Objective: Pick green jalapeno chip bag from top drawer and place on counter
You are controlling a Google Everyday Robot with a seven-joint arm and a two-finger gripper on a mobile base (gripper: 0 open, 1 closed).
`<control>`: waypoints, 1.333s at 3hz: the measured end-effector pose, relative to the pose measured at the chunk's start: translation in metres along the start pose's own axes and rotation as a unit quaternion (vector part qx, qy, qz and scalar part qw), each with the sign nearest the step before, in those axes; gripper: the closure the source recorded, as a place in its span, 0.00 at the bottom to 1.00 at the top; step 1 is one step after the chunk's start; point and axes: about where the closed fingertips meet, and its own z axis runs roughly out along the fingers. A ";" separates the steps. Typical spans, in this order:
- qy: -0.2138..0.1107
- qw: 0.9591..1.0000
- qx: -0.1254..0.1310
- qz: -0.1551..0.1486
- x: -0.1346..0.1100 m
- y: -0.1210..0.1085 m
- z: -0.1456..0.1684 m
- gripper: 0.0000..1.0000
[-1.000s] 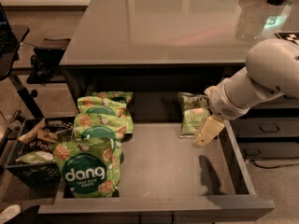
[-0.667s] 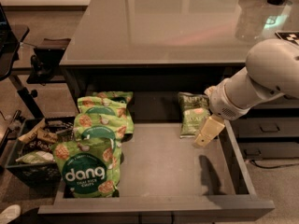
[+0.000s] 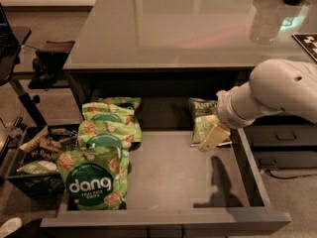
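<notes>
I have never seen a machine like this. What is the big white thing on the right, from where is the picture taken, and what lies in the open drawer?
The big white shape is the arm of a mobile robot. Its gripper, the pale tip, hangs low over the back right part of the wide, shallow grey top drawer, just in front of the small dull dark-green jalapeno chip bag. I cannot tell whether it grasps the bag. There is only one camera; it looks down on the drawer from the front. At the drawer's left lie several brighter green bags with the white word "dang". Above is the glossy grey counter, where the bag must go. On the floor at the left stands a black crate of snacks.
</notes>
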 end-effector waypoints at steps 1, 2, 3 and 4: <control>-0.004 0.999 0.040 -0.016 -0.005 -0.025 0.024 0.00; -0.007 0.998 0.038 -0.039 -0.010 -0.046 0.058 0.00; -0.013 0.998 0.017 -0.056 -0.010 -0.054 0.082 0.00; -0.023 0.998 -0.013 -0.059 0.001 -0.063 0.103 0.00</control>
